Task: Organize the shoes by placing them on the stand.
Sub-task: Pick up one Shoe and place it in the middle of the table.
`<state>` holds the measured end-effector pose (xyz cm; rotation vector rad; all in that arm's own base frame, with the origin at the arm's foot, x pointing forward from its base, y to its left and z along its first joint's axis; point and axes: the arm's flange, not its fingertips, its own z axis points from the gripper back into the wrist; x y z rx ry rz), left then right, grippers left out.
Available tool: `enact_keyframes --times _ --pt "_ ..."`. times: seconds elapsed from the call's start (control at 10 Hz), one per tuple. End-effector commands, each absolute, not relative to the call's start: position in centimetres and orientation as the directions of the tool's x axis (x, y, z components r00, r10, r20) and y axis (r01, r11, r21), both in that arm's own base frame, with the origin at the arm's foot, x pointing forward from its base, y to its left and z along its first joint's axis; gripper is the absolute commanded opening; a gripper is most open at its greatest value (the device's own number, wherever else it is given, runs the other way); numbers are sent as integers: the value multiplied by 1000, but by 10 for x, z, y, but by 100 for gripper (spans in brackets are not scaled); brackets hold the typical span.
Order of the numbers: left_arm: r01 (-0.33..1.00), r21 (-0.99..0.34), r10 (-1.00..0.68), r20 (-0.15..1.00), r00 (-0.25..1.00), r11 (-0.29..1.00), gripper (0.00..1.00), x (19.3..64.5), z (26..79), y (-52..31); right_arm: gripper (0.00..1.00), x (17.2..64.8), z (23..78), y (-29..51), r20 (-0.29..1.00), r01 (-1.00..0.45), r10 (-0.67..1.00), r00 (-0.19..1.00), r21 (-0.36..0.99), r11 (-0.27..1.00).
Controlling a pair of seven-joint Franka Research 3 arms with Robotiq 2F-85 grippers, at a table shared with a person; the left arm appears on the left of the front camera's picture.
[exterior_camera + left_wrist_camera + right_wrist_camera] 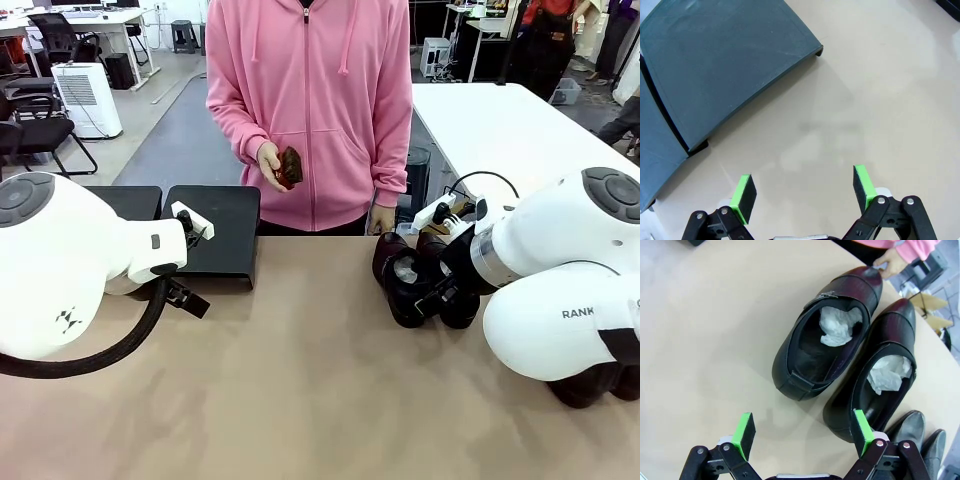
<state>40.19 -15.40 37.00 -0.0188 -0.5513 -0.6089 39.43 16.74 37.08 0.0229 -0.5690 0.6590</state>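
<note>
Left tool (805, 192) and right tool (802, 432) gape wide, empty.

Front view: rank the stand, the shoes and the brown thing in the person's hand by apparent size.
1. stand
2. shoes, partly hidden behind the right arm, so unsure against the stand
3. brown thing, plainly smallest

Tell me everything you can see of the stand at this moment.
The stand is a low, matte black platform, plastic by its look: two rectangular panels side by side with a narrow gap between, each with a thin raised rim, rounded corners and short feet. It sits flat on the table, at its far left, near the person. What shows of its top is bare.
</note>
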Motion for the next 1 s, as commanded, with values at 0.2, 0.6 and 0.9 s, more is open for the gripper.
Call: enact_keyframes --times 0.2,0.6,0.9 --pt "545 140 -534 498 683 827 100 402 370 -153 100 394 371 167 507 -585 572 645 -155 796" --pt "545 140 -534 498 683 827 100 402 370 -153 100 394 371 167 507 -585 572 645 -155 796" --pt "545 140 -534 498 683 827 100 402 370 -153 100 394 371 167 507 -585 572 645 -155 796"
